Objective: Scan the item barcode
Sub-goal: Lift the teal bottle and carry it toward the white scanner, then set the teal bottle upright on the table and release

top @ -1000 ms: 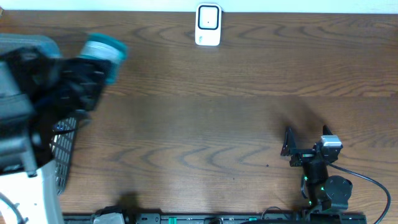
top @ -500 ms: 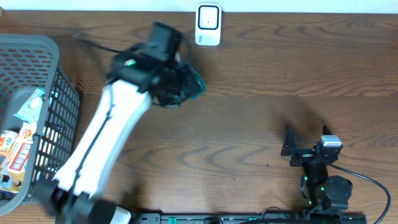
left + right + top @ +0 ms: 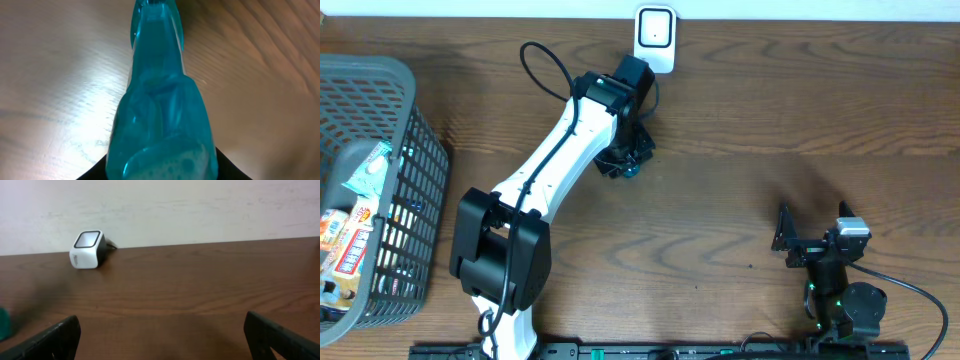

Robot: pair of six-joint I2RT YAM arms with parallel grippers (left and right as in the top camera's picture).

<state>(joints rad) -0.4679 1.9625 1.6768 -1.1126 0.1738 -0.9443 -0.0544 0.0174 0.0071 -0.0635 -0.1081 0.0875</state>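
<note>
The item is a translucent teal bottle with foamy liquid inside; it fills the left wrist view. My left gripper is shut on it, its dark fingers showing at the bottom corners. Overhead, only a teal tip peeks out under the gripper, just below the white scanner at the table's far edge. No barcode shows in any view. My right gripper rests open near the front right, holding nothing. Its wrist view shows the scanner far left and a sliver of the teal bottle.
A grey mesh basket stands at the left edge with several packaged items inside. The left arm stretches diagonally from the front left toward the scanner. A pale wall runs behind the table.
The left arm has swung from over the basket rightward across the table to just below the scanner, carrying the teal bottle. The right arm has not moved.
</note>
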